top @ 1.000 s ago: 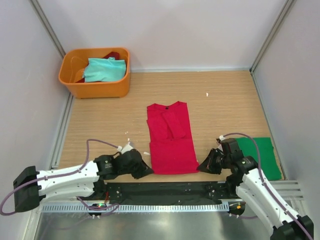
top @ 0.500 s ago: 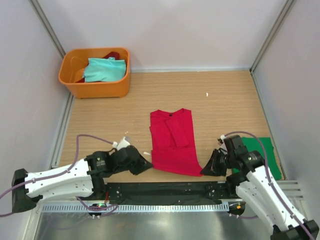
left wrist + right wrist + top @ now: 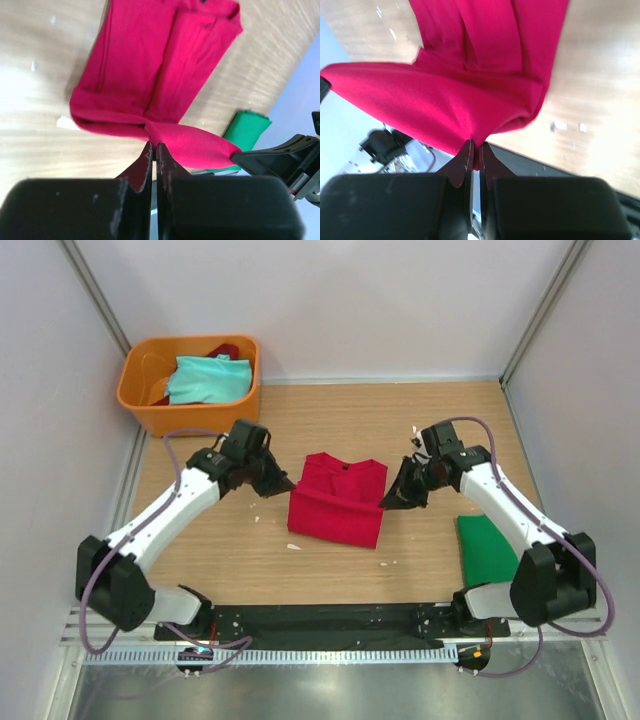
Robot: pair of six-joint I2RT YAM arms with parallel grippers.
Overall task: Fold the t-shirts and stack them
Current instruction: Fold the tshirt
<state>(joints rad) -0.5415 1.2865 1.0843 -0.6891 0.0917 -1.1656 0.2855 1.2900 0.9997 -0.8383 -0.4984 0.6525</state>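
L gripper (image 3: 287,487) & R gripper (image 3: 388,502) pinch bright red cloth tee (image 3: 337,505) mid-fold; dark green cloth tee (image 3: 488,550) folded at 4 o'clock, pale teal cloth tee (image 3: 208,378) at 10 not yet done.

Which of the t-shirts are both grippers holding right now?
The red t-shirt mid-table: the left gripper and right gripper each pinch one edge. The green t-shirt lies folded at the right, untouched; the teal t-shirt sits in the orange tub.

Left gripper (image 3: 288,489) and right gripper (image 3: 386,504), both closed.
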